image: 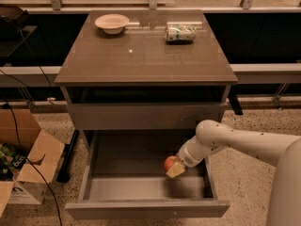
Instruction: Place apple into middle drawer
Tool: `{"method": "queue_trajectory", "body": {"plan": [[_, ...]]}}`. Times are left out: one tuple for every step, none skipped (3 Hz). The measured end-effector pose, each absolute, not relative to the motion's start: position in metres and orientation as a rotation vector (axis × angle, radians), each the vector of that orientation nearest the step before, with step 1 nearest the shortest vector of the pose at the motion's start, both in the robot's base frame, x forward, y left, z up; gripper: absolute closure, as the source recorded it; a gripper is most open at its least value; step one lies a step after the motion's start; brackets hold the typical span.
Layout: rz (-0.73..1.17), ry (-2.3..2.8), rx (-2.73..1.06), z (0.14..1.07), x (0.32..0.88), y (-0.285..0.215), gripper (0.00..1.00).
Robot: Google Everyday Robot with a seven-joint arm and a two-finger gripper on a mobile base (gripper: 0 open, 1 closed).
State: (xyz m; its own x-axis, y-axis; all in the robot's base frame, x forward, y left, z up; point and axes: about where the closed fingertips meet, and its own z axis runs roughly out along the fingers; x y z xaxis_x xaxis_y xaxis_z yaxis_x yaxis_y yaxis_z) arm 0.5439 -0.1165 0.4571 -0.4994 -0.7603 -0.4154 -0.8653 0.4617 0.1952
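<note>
I saw the white arm (235,140) reach in from the right and bend down into the open drawer (146,207). That drawer was the lowest one, and it was pulled far out toward me. At the end of the arm, the tool (174,168) was inside the drawer, near its right side and toward the back. The tool was holding the apple (168,162). The apple was red and orange, and it sat at the tip of the tool, on its left side. It looked a little above the drawer's grey bottom, but I could not tell if it touched.

Above the open drawer was a flat grey drawer front (146,116), and it was closed. On top of the bench (141,60) a pale bowl (112,23) stood near the back left. A crushed green and white can (180,32) lay on its side near the back right, well apart from the bowl.

A cardboard box (33,166) with open flaps sat on the speckled floor (244,182) to the left.
</note>
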Motion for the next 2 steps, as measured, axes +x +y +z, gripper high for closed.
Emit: {"method": "queue_trajectory", "body": {"plan": [[0.574,2.483,-1.347,0.428,0.55,-0.115,0.81],[0.584,2.513,-1.319,0.411,0.554,-0.113,0.58]]}}
